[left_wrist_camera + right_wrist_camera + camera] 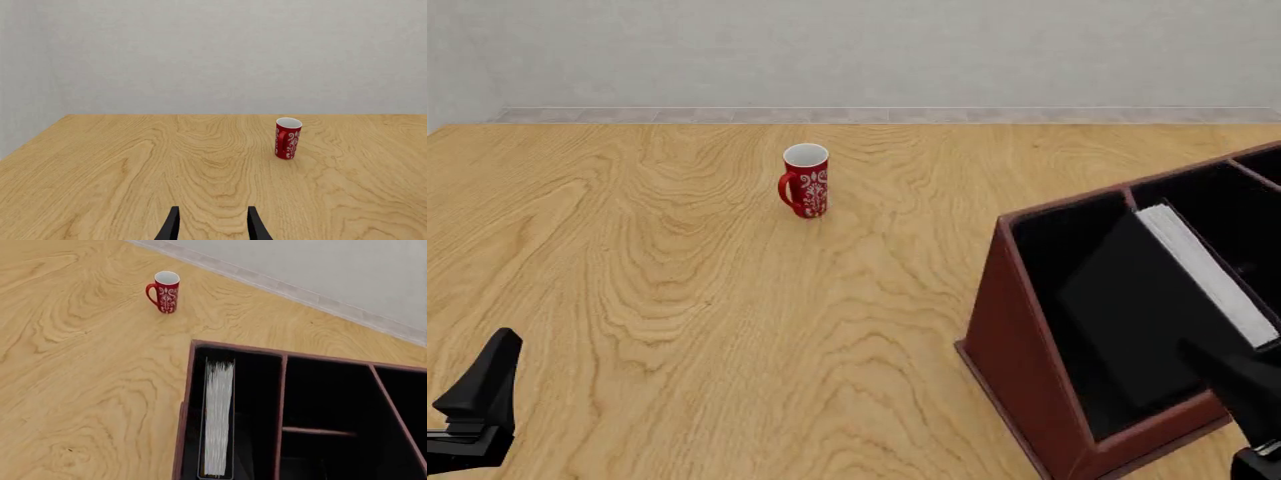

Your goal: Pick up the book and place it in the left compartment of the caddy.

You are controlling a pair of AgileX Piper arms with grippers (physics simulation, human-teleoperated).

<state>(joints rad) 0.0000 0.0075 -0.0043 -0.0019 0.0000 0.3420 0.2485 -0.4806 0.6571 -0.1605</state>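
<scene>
We see the book (pixel 219 415) on edge, going into the caddy's (pixel 1014 330) left compartment (pixel 250 410), left gripper (pixel 212 226) open & empty, right gripper's opening unclear, so a careless move could clip the caddy wall

The black book (pixel 219 420) is on edge, going into the caddy's (pixel 1014 330) left compartment (pixel 250 415), white page edges facing up, clear of the compartment's outer wall. The caddy is a dark red-brown wooden box with sloped sides, black interior and thin dividers, resting on the table.
</scene>
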